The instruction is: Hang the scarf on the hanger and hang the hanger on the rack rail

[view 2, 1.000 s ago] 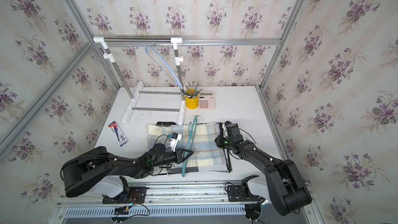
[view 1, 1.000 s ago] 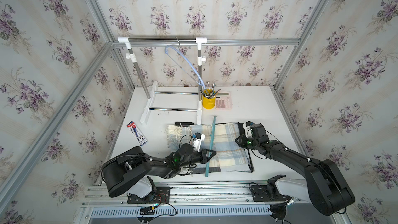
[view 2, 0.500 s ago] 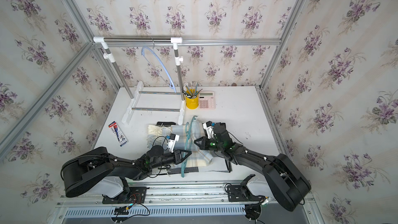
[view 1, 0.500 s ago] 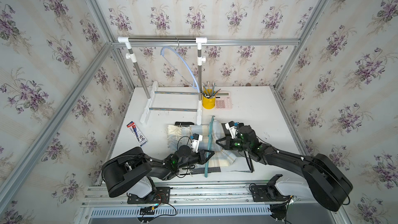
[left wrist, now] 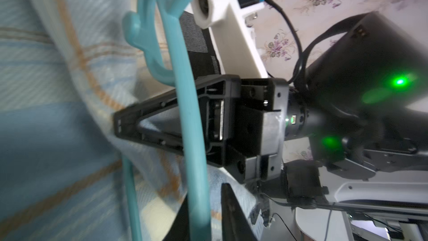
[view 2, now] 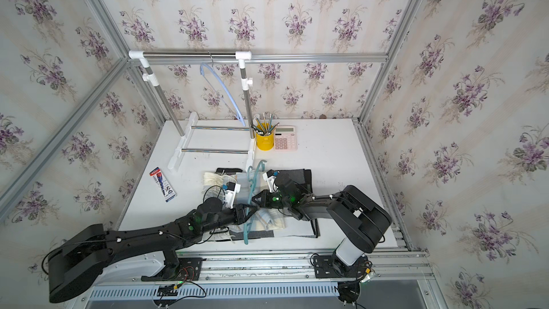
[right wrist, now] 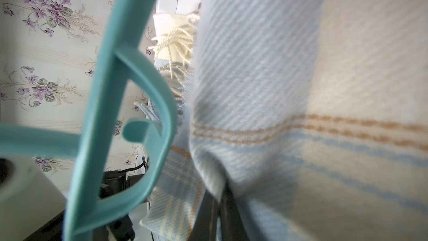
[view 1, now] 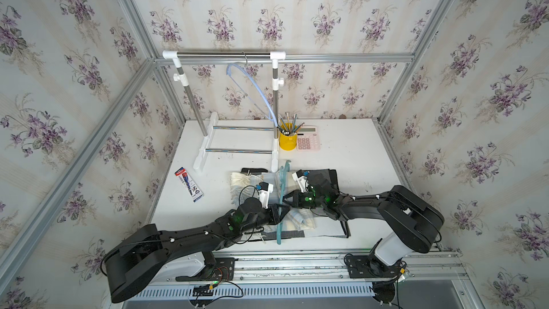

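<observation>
Right gripper [left wrist: 117,125] is fully closed on a fold of the scarf [right wrist: 254,77], tips buried in the plaid. In the left wrist view a bar of the teal hanger [left wrist: 188,117] crosses right in front of its fingers. Left gripper [view 1: 281,211] has that same bar between its jaws, but they're parted slightly with a gap on one side, so I read it as loose, not clamped. The scarf lies mostly on the dark mat [view 1: 332,173], front-centre of the tabletop [view 1: 350,159] between the arms, with one section bunched up at the hanger. The hanger looks to be standing on edge across it, hook end toward the rack [view 1: 222,54].

Risks:
1. With nothing firmly holding the hanger, any tug on the cloth could tip or drag it, and the pass over the bar fails.
2. The pinch is on a small fold of thick weave. If the rest is pinned under the hanger or the left arm, tension could pull it free.
3. The grippers are almost touching, so a small misstep means contact.
4. If the drape ends up uneven, the scarf could slide off once the hanger is lifted.
</observation>
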You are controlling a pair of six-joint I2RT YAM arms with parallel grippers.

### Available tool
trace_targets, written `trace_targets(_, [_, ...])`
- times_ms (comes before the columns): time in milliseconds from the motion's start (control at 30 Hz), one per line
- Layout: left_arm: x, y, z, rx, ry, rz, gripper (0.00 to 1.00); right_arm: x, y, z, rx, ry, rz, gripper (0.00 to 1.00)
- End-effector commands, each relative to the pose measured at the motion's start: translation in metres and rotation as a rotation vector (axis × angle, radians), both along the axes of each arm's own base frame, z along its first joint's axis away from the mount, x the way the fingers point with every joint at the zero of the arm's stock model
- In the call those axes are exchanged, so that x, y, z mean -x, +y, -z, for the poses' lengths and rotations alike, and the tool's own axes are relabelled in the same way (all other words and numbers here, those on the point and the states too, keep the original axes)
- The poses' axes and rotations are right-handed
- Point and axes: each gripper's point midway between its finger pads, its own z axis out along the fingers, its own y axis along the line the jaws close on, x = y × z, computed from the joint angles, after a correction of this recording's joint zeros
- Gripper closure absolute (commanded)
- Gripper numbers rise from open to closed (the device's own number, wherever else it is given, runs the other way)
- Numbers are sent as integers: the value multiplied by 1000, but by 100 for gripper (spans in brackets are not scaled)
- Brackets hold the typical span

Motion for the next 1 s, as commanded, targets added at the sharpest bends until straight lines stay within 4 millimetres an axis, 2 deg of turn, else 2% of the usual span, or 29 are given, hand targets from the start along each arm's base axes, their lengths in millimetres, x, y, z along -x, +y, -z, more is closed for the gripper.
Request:
trace_targets(0, [3, 27, 32, -179, 42, -46, 69, -9, 9, -11, -44, -37, 9, 100])
trace_targets(67, [4, 30, 34, -204, 42, -48, 67, -11, 12, -11, -51, -36, 3, 100])
trace_targets(167, [4, 33, 36, -239, 42, -43, 69, -13, 17, -13, -69, -31, -2, 100])
trace_targets(333, [3, 31, 32, -260, 24, -27, 91, -24, 22, -25, -99, -52, 32, 100])
trace_targets(433, [2, 30, 28, -260, 11, -22, 100, -33, 24, -20, -70, -44, 60, 100])
trace_targets(667, [3, 34, 26, -254, 15, -35, 100, -51, 22, -17, -72, -72, 151, 100])
trace_targets(867, [7, 32, 28, -241, 52, -33, 100, -59, 30, -27, -100, -197, 118, 100])
trace_targets(967, [8, 38, 31, -256, 76, -58, 100, -55, 36, -31, -104, -253, 51, 100])
